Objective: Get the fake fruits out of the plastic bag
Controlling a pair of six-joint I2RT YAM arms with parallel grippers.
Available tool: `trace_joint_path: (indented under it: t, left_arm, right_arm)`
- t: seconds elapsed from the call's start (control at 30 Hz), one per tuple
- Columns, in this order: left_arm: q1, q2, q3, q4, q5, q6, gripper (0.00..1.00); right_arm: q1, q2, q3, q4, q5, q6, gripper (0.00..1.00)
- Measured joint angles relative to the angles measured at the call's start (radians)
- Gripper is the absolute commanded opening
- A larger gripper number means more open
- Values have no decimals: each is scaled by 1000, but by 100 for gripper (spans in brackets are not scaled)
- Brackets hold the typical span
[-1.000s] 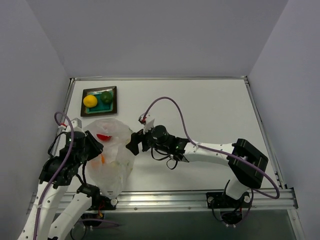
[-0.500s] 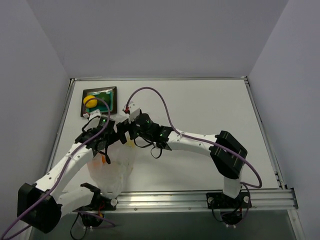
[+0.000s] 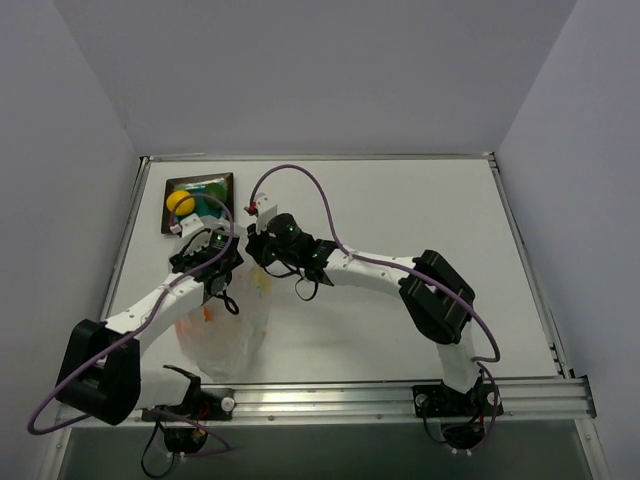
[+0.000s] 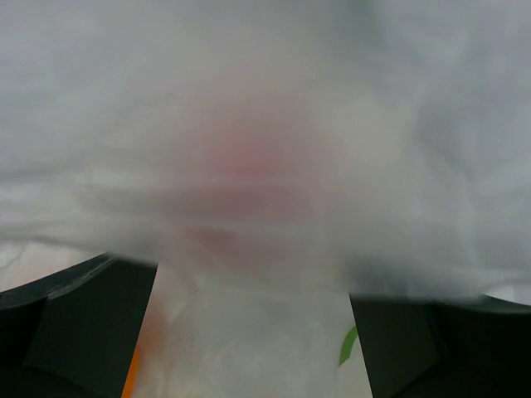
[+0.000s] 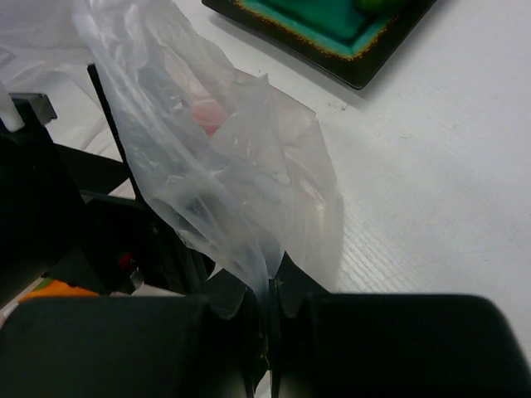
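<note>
- plastic bag (image 5: pixel 224 166): thin clear film, whitish-translucent, crinkled, with a soft sheen along the folds.
- yellow fruit (image 3: pixel 180 202): smooth, shiny plastic skin.
- tray (image 5: pixel 357 70): dark frame, smooth and semi-gloss; teal centre, smooth.
- table (image 5: pixel 431 182): white, matt, with a fine linear grain.
- right end effector (image 5: pixel 270 286): black, matt, looks like hard plastic.
- left end effector (image 4: pixel 257 332): fingers (image 4: pixel 75 332) dark and matt.
- arm shells (image 3: pixel 375 272): white, smooth, slightly glossy.
- rail (image 3: pixel 400 395) at the table's near edge: bare silver metal.
</note>
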Motion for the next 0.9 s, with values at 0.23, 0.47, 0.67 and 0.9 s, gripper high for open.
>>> trace_joint_path:
  t: [0.23, 0.47, 0.67, 0.9]
  left_arm:
    - [81, 109, -4, 150, 14, 13, 89]
    - [106, 193, 0, 263, 15, 50, 90]
    - [157, 287, 5, 332, 38, 77, 90]
    - [212, 358, 43, 413, 83, 113, 58]
  right_arm:
    - [-11, 18, -1, 20, -38, 14, 0]
    - [-11, 18, -1, 38, -68, 28, 0]
    - [-11, 18, -3, 43, -79, 30, 0]
    - [-11, 18, -23, 63, -92, 31, 0]
